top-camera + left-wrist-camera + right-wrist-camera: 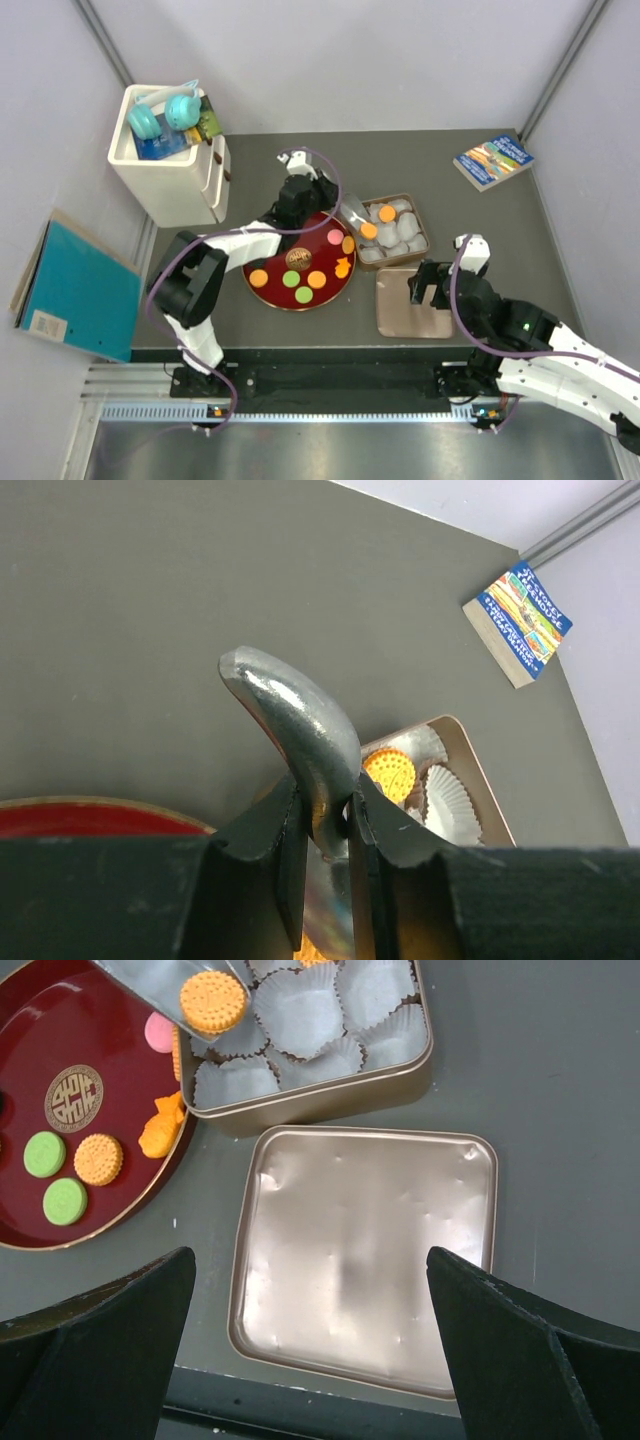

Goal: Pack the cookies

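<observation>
Several cookies lie on the red plate [270, 262]: orange [258, 278], green [290, 279], pink [335, 238] and one irregular orange [342, 267]. My left gripper [305, 192] is shut on the handle of a metal spatula [300, 730]. The spatula's blade carries an orange cookie [212, 1002] at the left edge of the gold tin [310, 1105]. The tin is lined with white paper cups [300, 1010], and another orange cookie [387, 213] sits in it. My right gripper [310, 1255] is open and empty over the tin's lid [365, 1260].
A white bin [170, 170] with teal headphones stands at the back left. A teal folder [80, 290] lies off the table's left edge. A blue book [493, 160] lies at the back right. The lid [413, 303] lies in front of the tin.
</observation>
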Motion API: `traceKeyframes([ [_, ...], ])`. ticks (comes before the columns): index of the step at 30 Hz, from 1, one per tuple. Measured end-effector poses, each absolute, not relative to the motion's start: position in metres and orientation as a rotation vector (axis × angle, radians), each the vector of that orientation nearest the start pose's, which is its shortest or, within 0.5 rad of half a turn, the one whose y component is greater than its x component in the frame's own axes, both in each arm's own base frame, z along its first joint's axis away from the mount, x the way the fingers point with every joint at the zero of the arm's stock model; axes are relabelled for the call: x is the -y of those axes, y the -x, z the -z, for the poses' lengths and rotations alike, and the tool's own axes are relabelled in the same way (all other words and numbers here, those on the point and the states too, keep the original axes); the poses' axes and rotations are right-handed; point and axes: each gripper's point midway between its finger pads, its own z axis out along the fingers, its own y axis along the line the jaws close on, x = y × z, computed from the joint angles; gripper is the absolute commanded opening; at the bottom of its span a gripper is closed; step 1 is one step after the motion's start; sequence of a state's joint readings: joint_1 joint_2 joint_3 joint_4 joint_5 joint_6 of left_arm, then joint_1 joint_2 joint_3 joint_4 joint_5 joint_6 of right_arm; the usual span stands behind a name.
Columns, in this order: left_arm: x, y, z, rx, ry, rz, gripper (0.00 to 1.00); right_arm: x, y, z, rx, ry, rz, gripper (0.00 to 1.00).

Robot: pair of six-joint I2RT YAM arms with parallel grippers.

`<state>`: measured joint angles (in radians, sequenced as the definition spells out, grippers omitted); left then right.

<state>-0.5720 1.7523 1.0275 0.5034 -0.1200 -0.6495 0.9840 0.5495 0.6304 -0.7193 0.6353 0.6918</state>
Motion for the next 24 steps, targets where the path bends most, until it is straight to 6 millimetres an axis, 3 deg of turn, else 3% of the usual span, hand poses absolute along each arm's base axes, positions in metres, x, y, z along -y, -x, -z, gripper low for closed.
traceKeyframes([
  [9,0.322,-0.470,-0.195,-1.777,0.047,0.717,0.00,-0.121,-0.180,-0.167,-2.087,-0.037,-0.316,0.99],
  [14,0.340,-0.472,-0.201,-1.765,-0.046,0.667,0.00,-0.121,-0.180,-0.167,-2.086,-0.037,-0.312,0.99],
  [24,0.353,-0.465,-0.178,-1.789,-0.185,0.542,0.00,-0.120,-0.180,-0.167,-2.086,-0.037,-0.311,0.99],
])
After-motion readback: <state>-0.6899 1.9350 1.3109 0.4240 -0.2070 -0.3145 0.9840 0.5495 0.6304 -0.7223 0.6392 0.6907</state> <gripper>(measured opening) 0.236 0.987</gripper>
